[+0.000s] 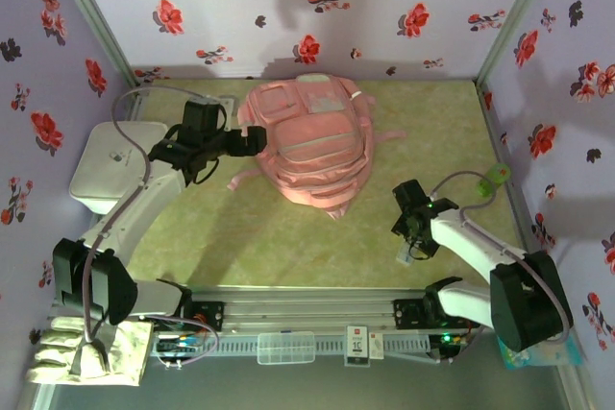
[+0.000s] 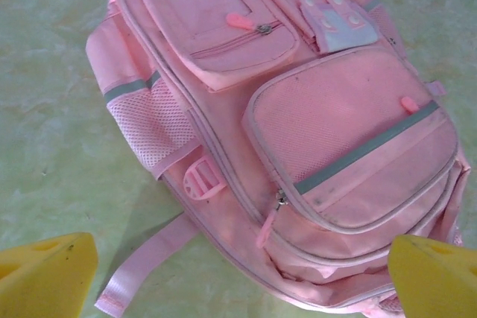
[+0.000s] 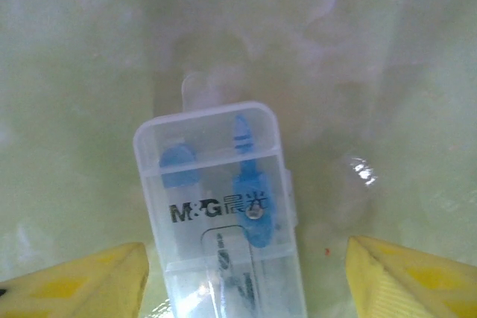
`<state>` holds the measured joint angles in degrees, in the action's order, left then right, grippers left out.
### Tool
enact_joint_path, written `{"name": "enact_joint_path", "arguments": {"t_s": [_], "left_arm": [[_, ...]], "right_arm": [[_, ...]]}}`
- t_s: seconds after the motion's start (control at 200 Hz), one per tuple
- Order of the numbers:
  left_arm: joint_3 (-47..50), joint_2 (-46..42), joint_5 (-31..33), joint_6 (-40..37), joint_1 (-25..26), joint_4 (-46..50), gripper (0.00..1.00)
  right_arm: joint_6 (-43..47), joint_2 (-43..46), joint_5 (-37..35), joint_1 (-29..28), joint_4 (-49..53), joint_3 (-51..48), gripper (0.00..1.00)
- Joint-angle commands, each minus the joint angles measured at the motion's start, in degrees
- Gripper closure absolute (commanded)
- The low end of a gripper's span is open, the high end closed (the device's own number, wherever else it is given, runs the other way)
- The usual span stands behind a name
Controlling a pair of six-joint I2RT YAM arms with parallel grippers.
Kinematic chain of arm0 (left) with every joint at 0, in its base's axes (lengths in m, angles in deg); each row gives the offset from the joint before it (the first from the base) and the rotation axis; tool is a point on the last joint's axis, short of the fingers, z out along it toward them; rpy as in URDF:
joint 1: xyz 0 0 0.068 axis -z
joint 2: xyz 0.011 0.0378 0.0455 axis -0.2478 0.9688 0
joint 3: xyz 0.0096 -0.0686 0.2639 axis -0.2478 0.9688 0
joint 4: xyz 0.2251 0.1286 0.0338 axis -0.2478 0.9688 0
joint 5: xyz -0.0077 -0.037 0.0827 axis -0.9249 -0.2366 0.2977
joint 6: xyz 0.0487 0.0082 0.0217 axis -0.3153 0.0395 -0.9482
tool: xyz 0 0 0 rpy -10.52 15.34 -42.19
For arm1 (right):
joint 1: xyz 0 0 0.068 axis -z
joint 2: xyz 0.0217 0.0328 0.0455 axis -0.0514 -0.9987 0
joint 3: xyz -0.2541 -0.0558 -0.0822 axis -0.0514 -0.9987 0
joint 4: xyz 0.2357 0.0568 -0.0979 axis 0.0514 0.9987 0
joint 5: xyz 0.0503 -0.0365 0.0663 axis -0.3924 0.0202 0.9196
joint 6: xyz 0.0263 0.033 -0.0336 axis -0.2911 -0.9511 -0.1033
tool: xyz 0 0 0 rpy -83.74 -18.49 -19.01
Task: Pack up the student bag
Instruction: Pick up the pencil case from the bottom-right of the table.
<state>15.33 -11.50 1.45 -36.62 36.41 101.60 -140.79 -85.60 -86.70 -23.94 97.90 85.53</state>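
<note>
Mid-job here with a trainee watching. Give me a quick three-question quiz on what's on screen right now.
1. Multiple choice: what does the right gripper straddle?
A) a clear plastic case printed M&G with a blue tool inside
B) a red pencil
C) a bag strap
2. True or false: the left gripper is shut on the large soft pink fabric backpack.
3. Fill in: in the top view, the white rounded square box sits to the ___ of the backpack.
Key: 1 A. 2 False: it is open and holds nothing. 3 left.
</note>
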Motion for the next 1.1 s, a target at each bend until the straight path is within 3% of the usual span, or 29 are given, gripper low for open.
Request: {"name": "enact_joint_path", "arguments": {"t_s": [0.0,0.11,0.385,0.58,0.745,0.905,1.095], "left_arm": [[0.43,-0.64,-2.35,-1.26,-0.42,-2.02,0.0],[0.43,-0.46,-2.97,-1.77,-0.37,-2.22,0.0],[-0.44,0.5,-6.43,-1.31,-0.27,-2.15,0.0],[-1.39,2.74,-7.95,-2.33,0.64,-1.91,0.0],[-4.16,7.83,-10.55,-5.01,3.48,-1.71,0.0],[-9.69,14.98,-11.66,-13.18,8.43,0.16,0.01],[-17.12,24.31,-8.24,-30.96,14.02,5.27,0.15]], "right_arm": [[-0.81,-0.38,1.52,-0.7,-1.42,-0.59,0.36],[-1.4,-0.88,1.44,-1.48,-0.07,-0.46,0.4],[-5.31,-0.76,2.41,-3.26,0.39,-2.19,0.4],[-4.96,-0.18,1.63,-3.26,-0.99,-1.81,0.58],[-3.66,2.35,-0.19,-3.19,-1.6,0.15,0.6],[-3.35,4.16,0.41,-3.08,-5.47,0.55,0.6],[-2.72,4.38,2.1,-2.67,-8.22,1.58,0.6]]}}
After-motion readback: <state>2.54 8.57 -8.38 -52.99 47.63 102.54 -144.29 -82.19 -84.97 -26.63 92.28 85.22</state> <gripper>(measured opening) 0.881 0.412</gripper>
